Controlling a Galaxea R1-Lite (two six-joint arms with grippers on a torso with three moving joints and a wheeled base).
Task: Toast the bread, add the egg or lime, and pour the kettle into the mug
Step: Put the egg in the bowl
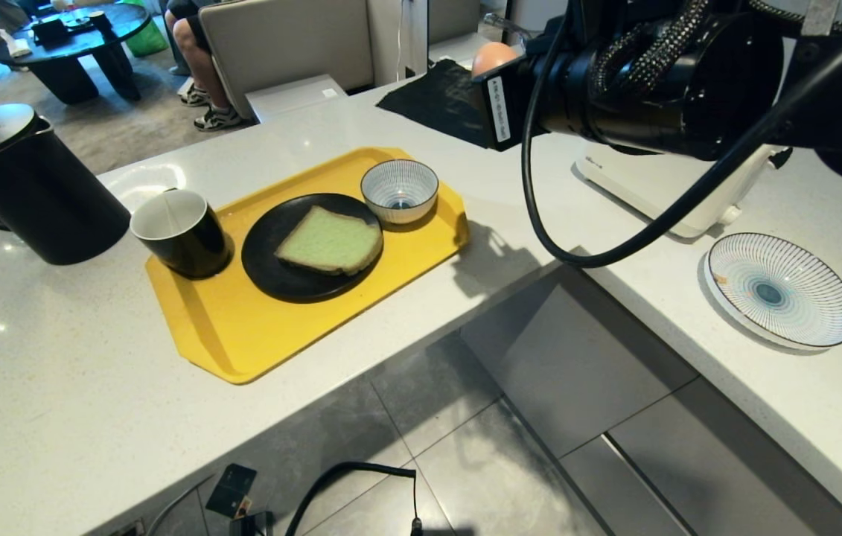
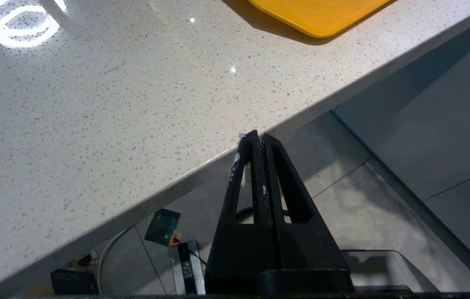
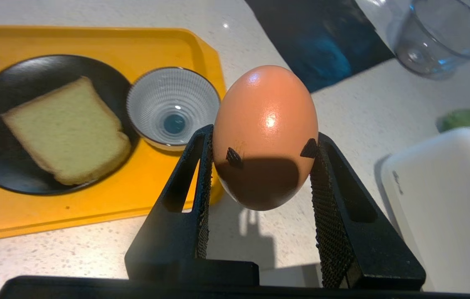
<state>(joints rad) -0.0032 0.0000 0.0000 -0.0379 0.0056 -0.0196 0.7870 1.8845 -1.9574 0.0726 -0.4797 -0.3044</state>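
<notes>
My right gripper (image 3: pixel 264 143) is shut on the pinkish egg (image 3: pixel 266 104), holding it above the white counter just past the yellow tray (image 1: pixel 242 327); only the egg's top (image 1: pixel 493 56) shows beyond the wrist in the head view. The green-crumbed bread (image 1: pixel 330 240) lies on a black plate (image 1: pixel 272 268) on the tray, beside the black mug (image 1: pixel 181 232). The black kettle (image 1: pixel 26 186) stands left of the tray. A green lime (image 3: pixel 463 119) peeks out behind the white toaster (image 3: pixel 446 199). My left gripper (image 2: pixel 258 137) is shut and empty, low by the counter edge.
A blue-and-white striped bowl (image 1: pixel 399 190) sits on the tray's far corner. A striped plate (image 1: pixel 782 289) lies on the right counter. A clear cup (image 3: pixel 442 37) and a black mat (image 1: pixel 443 100) are farther back. A person's legs (image 1: pixel 201 67) show in the background.
</notes>
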